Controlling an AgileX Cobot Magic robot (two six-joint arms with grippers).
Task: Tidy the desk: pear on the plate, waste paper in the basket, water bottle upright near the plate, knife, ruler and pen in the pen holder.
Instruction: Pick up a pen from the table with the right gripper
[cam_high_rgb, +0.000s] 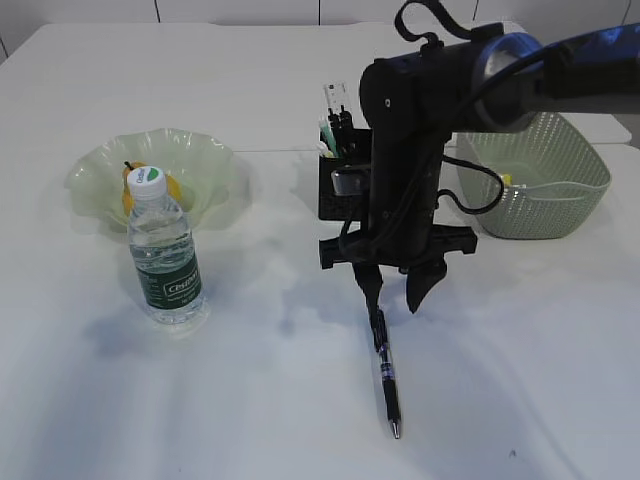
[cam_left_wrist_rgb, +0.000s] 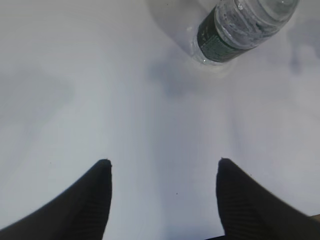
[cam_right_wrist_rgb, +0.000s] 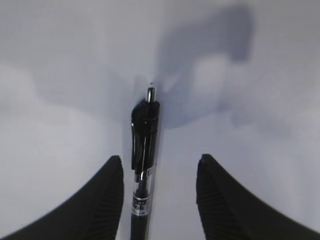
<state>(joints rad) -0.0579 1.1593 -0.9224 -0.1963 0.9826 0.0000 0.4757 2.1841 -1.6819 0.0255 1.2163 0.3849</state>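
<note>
Pear (cam_high_rgb: 148, 190) sits in plate (cam_high_rgb: 205, 160), bottle (cam_high_rgb: 165, 250) upright beside it. Only the pen (cam_high_rgb: 386, 375) remains (flat on the counter (cam_high_rgb: 250, 400)), between the right gripper's (cam_right_wrist_rgb: 159, 175) released jaws; left gripper (cam_left_wrist_rgb: 164, 172) spread, empty.

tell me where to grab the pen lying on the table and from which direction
Grip the pen across its barrel near the rear end, coming straight down from above: it lies flat on the table, so only its long sides are free. The right gripper is open, its jaws on either side of that end.
</note>
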